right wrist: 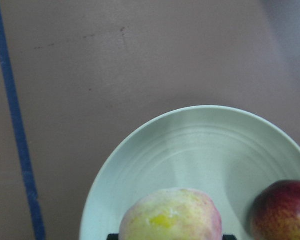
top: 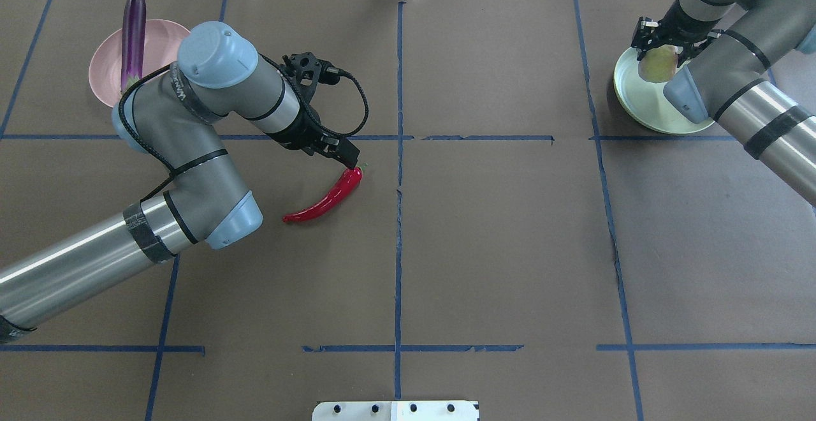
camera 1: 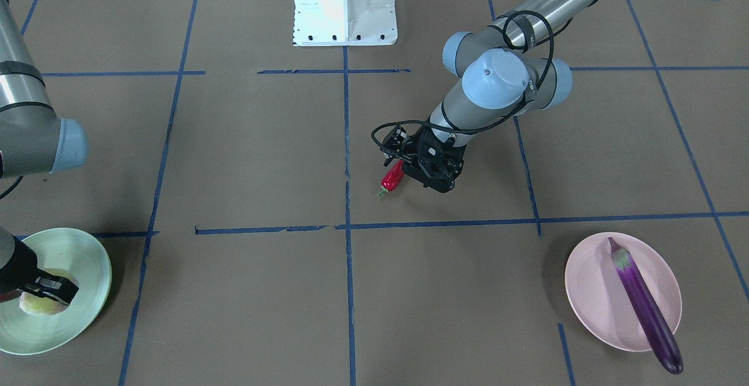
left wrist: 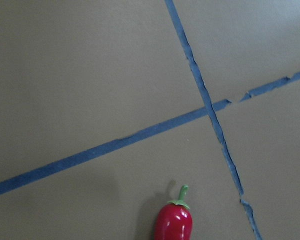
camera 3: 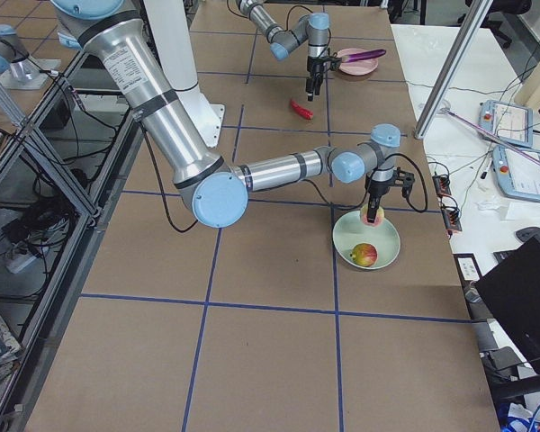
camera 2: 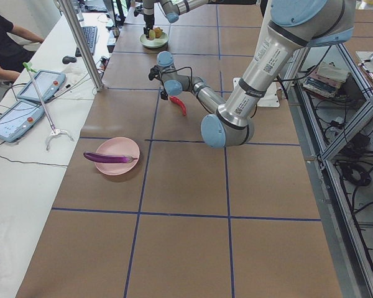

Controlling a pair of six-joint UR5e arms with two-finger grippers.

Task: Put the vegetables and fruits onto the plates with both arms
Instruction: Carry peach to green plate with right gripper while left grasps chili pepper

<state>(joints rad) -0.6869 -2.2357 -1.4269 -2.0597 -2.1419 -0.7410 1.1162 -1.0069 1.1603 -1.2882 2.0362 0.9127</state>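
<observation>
Overhead exterior, left arm [top: 210,121] angling down bent, left gripper [top: 347,158] hovering above red chili pepper [top: 325,201] at stem end mid-table, wide open, right gripper [top: 663,51] pinching peach [top: 660,65] over mint green plate [top: 644,111], pomegranate [right wrist: 285,212] sitting beside it, eggplant [top: 132,38] lying across pink plate [top: 105,83], blue-taped brown tabletop [top: 510,236].

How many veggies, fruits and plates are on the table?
Vegetables: 2, the eggplant and the chili pepper.
Fruits: 2, the peach and the pomegranate.
Plates: 2, the green plate and the pink plate.
Total: 6.
</observation>
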